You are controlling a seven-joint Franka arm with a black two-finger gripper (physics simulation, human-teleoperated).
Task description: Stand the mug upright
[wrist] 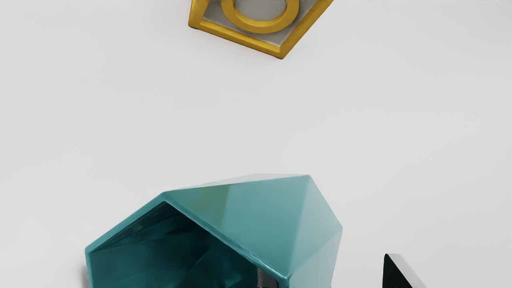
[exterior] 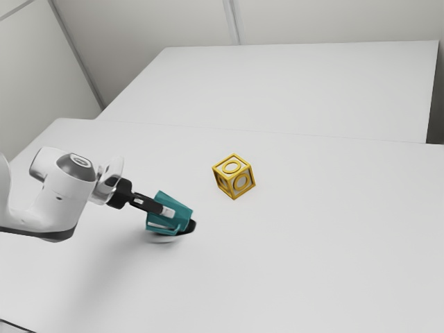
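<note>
We look down on the counter in the exterior view from well back at the arm's side, with the wall beyond. In the wrist view we look down from the hand, much nearer. Both share the mug, some counter and part of the yellow cube.

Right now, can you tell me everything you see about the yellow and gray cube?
The cube has thick golden-yellow edges, with gray panels inside them and a yellow ring on each face I can see. It looks hard and smooth, maybe plastic or painted metal. It looks whole and sits flat on the white table, farther toward the exterior view's right than the teal mug. Nothing but the table touches it.
</note>
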